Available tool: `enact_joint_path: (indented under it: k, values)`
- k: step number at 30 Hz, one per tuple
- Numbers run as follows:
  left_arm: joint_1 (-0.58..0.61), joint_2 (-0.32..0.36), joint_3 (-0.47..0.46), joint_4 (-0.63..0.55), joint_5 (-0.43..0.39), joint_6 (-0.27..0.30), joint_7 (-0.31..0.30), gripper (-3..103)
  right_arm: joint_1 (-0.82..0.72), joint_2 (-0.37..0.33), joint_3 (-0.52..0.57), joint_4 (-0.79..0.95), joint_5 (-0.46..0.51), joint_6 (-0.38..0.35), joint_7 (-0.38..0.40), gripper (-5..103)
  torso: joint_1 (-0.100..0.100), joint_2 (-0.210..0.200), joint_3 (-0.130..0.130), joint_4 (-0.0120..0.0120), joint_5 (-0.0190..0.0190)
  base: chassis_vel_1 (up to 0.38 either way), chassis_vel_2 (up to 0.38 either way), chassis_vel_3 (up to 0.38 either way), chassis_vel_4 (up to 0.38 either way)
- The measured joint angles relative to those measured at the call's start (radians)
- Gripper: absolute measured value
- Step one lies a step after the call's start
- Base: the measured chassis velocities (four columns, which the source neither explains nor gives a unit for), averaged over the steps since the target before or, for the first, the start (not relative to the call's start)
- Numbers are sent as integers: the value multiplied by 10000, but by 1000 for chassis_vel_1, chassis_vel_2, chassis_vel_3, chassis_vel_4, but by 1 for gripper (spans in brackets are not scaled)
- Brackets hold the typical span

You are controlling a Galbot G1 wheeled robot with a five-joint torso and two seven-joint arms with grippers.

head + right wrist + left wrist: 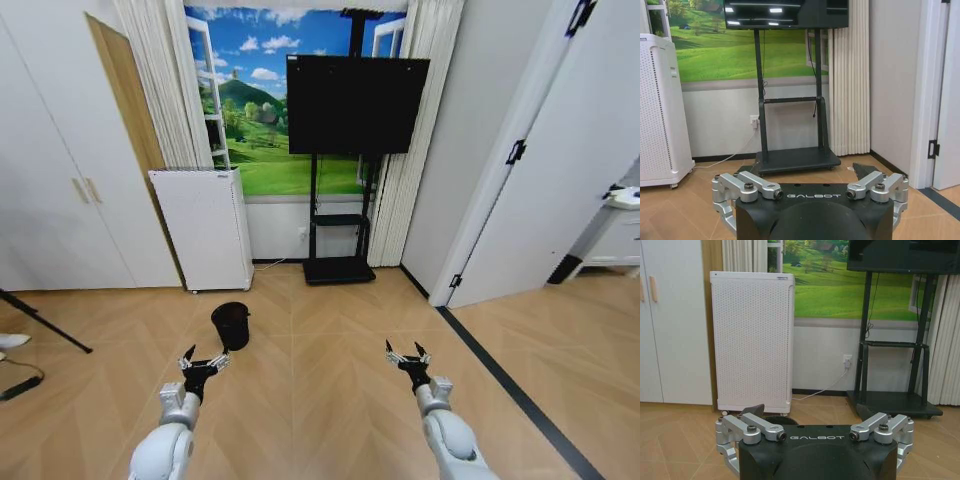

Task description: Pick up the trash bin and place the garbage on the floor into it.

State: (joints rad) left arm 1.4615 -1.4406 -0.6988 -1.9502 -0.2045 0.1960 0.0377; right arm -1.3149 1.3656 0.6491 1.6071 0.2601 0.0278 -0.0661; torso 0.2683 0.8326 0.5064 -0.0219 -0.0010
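The trash bin (231, 325), small and black, stands upright on the wooden floor (330, 400), out in the open a little in front of the white perforated appliance (205, 228) that stands against the back wall. In the head view it sits beyond and slightly to the right of the left gripper (203, 361), down on the floor and well out of its reach. In the left wrist view only a sliver of its dark rim (780, 419) peeks over the gripper body, right before the appliance (752, 340).

The left gripper (815, 432) hovers high above the floor with its jaws spread wide and nothing between them. The right gripper (407, 353) is held at about the same height, well apart from the bin toward the right side of the room, its jaws likewise spread and empty; in the right wrist view this gripper (812, 191) faces the black TV stand (790, 155), whose flat base rests on the floor by the back wall.

The TV (357, 104) is mounted on that stand in front of a landscape mural (260, 110), between white curtains. A dark strip (520, 395) runs along the floor on the right, near a white door (560, 170).
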Motion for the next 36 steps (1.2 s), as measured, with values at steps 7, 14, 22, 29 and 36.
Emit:
enact_joint_path:
  k: [7,14,22,29,36]
  values:
    - [35,-42,156,53,-82,-153,-90,100,-136,79,36,188,139,-80,71,100,4,-10,1,-4,16,64,-55,-112,71]
    - [46,-42,143,-12,67,-2,-114,100,-199,78,73,234,29,-82,259,100,13,-16,3,3,8,-64,31,84,-41]
    - [52,-43,134,-21,80,15,-115,100,-206,75,78,238,21,-82,275,100,3,-15,-3,-1,10,0,0,0,0]
    - [52,-42,130,-26,84,21,-116,100,-205,74,80,240,15,-84,275,100,2,-15,-3,0,10,0,0,0,0]
    - [51,-43,130,-30,84,25,-115,100,-203,73,81,240,15,-85,275,100,2,-15,-3,0,10,0,0,0,0]
